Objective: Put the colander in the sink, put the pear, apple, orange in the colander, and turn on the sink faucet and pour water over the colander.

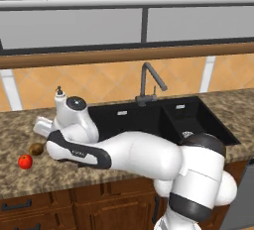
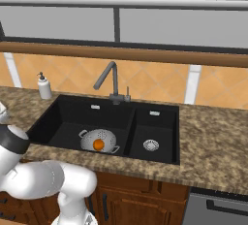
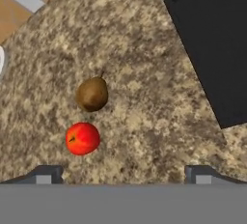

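The silvery-white perforated metal colander (image 2: 99,140) already sits in the large bowl of the black double-basin sink (image 2: 68,111), lower centre of the right base view, with the small bright orange fruit (image 2: 98,144) inside it. Two fruits are left on the speckled brown granite counter (image 3: 144,97): in the hand view the brownish-olive pear (image 3: 92,93) lies left of centre and the shiny red apple (image 3: 82,138) just below it, near each other but apart.

The two-finger gripper (image 3: 123,174) hangs above them with its jaws spread wide and nothing between them, its dark tips at the bottom edge of that view — both fruits sit left of its midline. To do this pick well, I would choose one fruit, centre the jaws over it, and turn the hand so the fingers do not nudge its neighbour; round fruit will roll if clipped off-centre.

In the left base view the fruits lie at the left edge, beside the white arm. A tall dark grey faucet (image 1: 147,83) stands behind the sink, a white soap dispenser bottle (image 2: 44,87) at its back left corner, orange tiled wall behind, dark wooden cabinets below.
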Robot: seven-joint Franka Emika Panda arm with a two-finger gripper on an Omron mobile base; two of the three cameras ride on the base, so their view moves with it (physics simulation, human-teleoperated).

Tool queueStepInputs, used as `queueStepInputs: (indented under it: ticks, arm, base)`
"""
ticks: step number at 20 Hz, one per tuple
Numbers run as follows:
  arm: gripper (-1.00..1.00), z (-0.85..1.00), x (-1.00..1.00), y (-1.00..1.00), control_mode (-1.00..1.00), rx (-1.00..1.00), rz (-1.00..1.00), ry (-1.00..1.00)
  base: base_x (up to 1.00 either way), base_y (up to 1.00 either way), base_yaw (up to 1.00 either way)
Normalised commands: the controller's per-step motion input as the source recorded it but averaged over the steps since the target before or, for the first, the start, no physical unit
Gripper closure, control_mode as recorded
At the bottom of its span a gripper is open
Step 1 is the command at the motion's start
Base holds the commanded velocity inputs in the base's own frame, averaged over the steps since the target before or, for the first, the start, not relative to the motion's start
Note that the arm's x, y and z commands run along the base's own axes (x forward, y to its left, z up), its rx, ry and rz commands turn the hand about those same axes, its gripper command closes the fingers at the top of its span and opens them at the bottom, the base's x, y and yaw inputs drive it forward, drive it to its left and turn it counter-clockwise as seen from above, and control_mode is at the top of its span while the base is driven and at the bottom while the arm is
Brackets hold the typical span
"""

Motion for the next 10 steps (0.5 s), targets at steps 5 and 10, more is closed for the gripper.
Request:
queueStepInputs:
  ticks: [5, 10]
  arm:
    - [-1.00, -0.03, 0.31, 0.42, -1.00, 0.00, -0.14, 0.22]
    - [-1.00, -0.20, 0.16, 0.23, -1.00, 0.00, -0.01, 0.14]
  base:
    - [0.00, 0.00, 0.00]
    - [0.00, 0.00, 0.00]
